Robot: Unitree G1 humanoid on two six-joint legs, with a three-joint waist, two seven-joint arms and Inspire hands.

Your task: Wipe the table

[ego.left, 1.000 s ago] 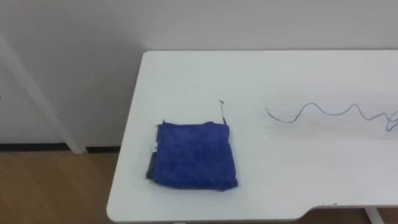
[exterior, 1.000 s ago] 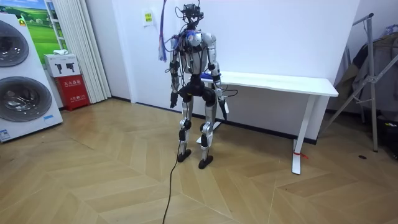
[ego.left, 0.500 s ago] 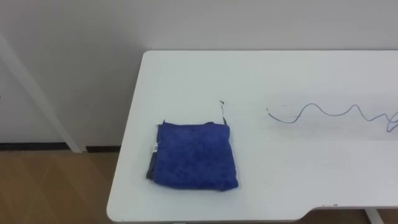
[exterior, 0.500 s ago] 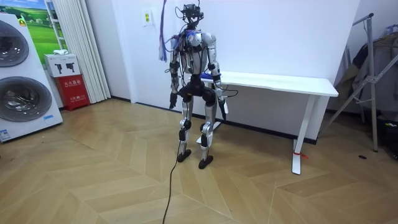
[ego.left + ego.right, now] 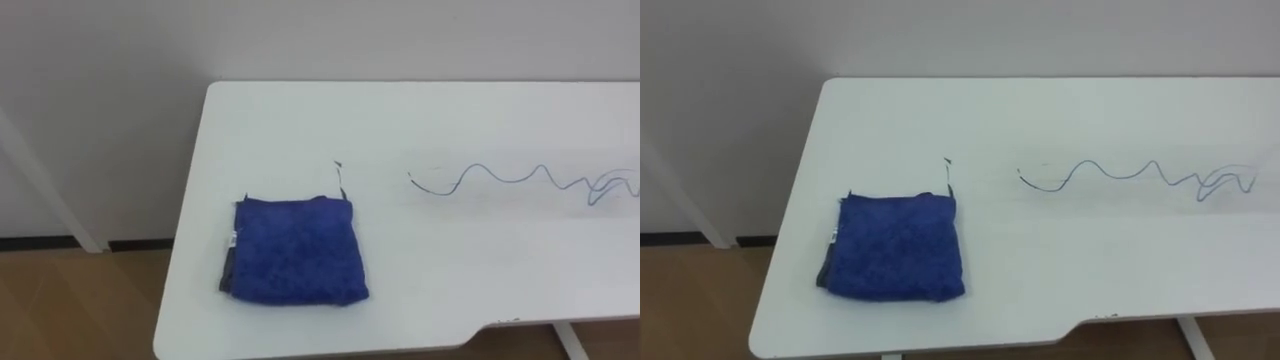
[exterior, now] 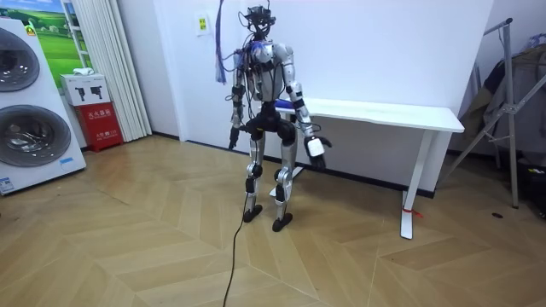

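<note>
I have the folded blue cloth [image 5: 294, 265] lying flat near the left end of the white table [image 5: 450, 110], close to the front edge. I judge it sits there for an easy reach, well apart from the wavy pen line [image 5: 500, 178] it is meant to clear. A short dark stroke [image 5: 342, 178] sits just beyond its far right corner.

In the room view the robot stands at that end of the table, its right hand [image 6: 316, 146] held low and out to the side (probably bound for the cloth) and its left hand [image 6: 231, 141] hanging by the hip. Both are too small for me to tell open from closed. The pen line runs off the left eye view's right edge.
</note>
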